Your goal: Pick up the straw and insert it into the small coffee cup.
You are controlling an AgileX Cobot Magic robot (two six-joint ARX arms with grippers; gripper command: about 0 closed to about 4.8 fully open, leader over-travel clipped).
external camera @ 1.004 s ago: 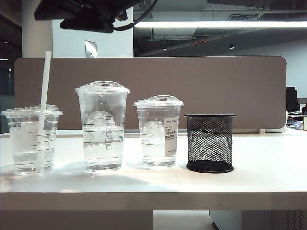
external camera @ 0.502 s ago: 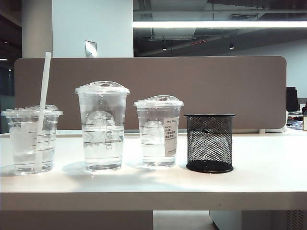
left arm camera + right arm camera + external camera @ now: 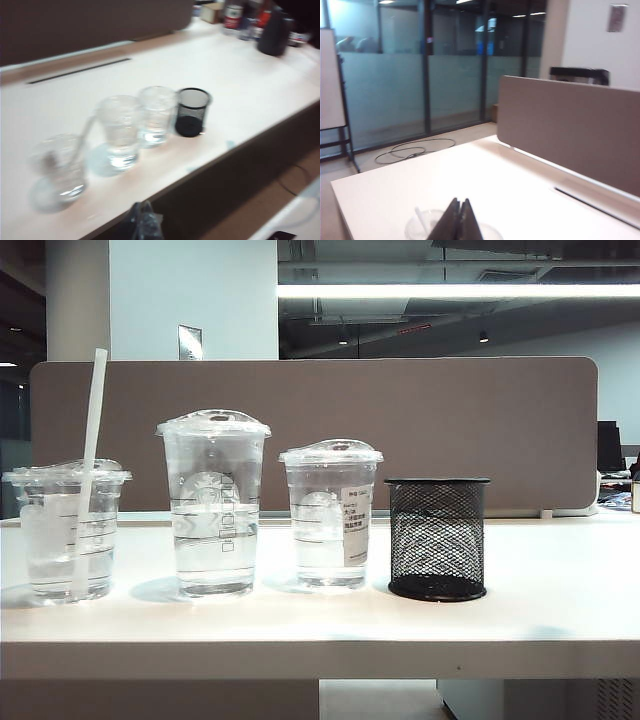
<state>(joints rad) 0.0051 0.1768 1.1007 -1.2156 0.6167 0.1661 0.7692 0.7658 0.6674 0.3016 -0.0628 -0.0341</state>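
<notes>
Straw [image 3: 90, 470] stands tilted in small coffee cup [image 3: 67, 530] at tabletop [image 3: 540, 610] left end; right gripper [image 3: 456, 222] fingers pinched empty above, left gripper [image 3: 144, 227] fingers apparently together; risk: passing arm knocks straw or cup.

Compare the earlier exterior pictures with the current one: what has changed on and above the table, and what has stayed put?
The dark arm that hung at the top left of the exterior view a second ago has gone from that view. The straw stands in the small coffee cup as before. The right gripper is shut above it; the left gripper is shut, empty.
</notes>
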